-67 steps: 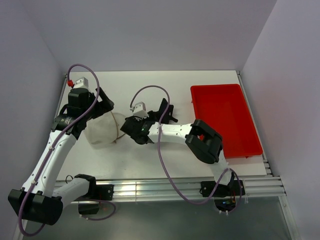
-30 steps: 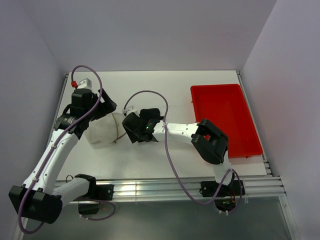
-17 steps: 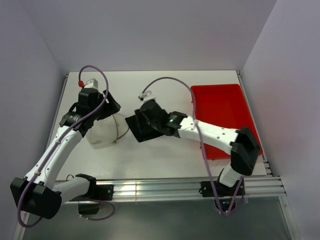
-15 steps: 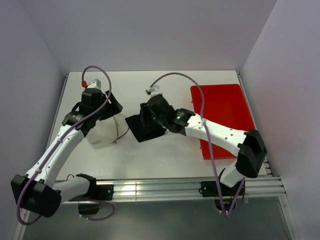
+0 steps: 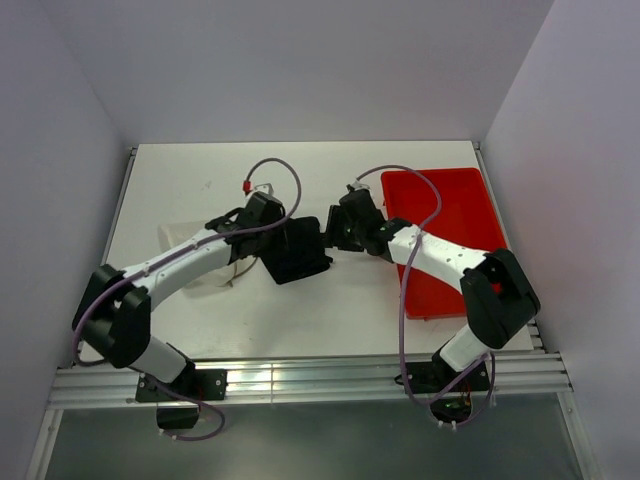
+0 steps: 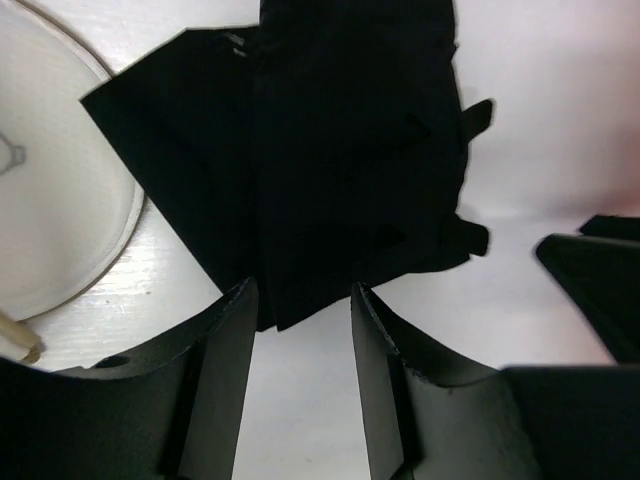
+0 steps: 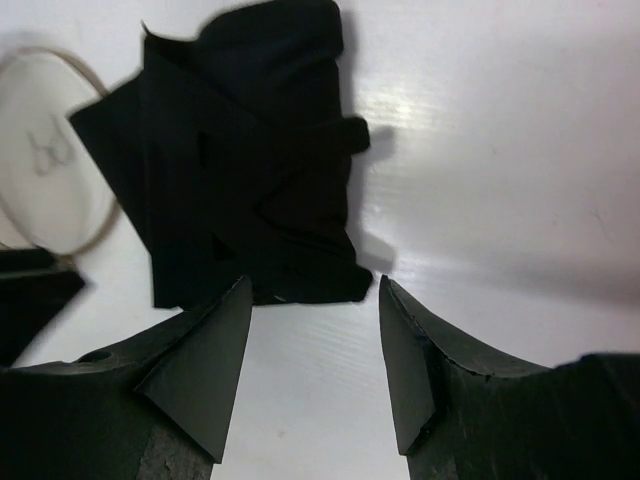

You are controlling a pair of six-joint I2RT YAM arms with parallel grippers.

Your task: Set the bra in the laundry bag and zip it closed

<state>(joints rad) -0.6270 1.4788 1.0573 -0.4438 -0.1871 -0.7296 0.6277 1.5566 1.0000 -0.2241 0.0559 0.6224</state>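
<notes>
The bra (image 5: 297,252) lies as a folded black bundle on the white table, beside the laundry bag (image 5: 212,277), whose white mesh shows partly under my left arm. My left gripper (image 5: 272,238) is at the bra's left edge, open; in the left wrist view its fingertips (image 6: 240,300) reach the hem of the bra (image 6: 340,150) with bare table between them. My right gripper (image 5: 330,230) stands open just right of the bra. In the right wrist view the bra (image 7: 250,200) lies just beyond the gripper (image 7: 315,305), and the laundry bag (image 7: 40,170) is at far left.
A red tray (image 5: 450,215) sits at the right of the table, under my right forearm. The bag's round rim (image 6: 130,215) touches the bra's left corner. Grey walls close in the table on three sides.
My left arm has swung from the bag's far side across to the bra, its jaws narrowing. My right gripper has drawn back to the right, off the bra, which now lies flat.
</notes>
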